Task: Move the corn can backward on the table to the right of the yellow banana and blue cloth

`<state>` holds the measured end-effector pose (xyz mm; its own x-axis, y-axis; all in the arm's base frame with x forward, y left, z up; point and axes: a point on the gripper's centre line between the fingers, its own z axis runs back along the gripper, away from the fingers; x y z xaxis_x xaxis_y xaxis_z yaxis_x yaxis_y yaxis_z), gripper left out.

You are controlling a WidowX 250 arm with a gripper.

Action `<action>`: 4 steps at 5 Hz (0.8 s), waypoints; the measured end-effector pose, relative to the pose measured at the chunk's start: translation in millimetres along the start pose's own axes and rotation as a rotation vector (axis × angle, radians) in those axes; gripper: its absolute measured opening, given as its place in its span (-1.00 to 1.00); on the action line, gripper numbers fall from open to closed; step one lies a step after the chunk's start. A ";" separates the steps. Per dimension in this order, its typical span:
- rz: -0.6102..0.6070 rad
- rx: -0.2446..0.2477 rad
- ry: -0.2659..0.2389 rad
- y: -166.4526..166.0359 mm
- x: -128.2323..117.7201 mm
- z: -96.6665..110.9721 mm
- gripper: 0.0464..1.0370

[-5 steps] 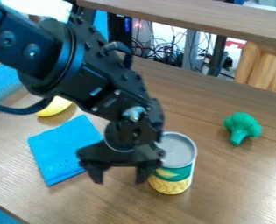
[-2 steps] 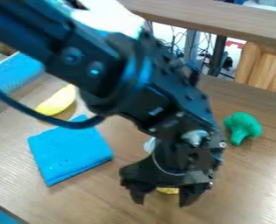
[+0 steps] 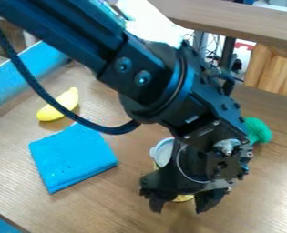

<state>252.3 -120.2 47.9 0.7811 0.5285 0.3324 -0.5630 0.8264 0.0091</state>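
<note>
Can (image 3: 162,154), upright, partly hidden by the gripper (image 3: 179,208), seen at five o'clock from view centre; gripper released, fingers spread. The can could be toppled toward the broccoli (image 3: 259,130), at its two o'clock, if struck by a misaligned finger.

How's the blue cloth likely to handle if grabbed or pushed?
Probably floppy: the blue cloth looks folded, with layers along its near edge, so an edge pinch may let it sag or unfold. Pushed, it'd likely slide or bunch up rather than roll, since it lies flat on the table.
</note>
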 end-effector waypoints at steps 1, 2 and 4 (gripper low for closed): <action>0.065 0.024 -0.002 10.1 15.6 -5.1 0.93; 0.133 0.050 0.002 23.2 32.6 -11.1 0.93; 0.245 0.054 0.003 40.3 69.2 -15.6 0.93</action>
<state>287.9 -47.3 56.5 0.6201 0.7125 0.3284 -0.7493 0.6619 -0.0212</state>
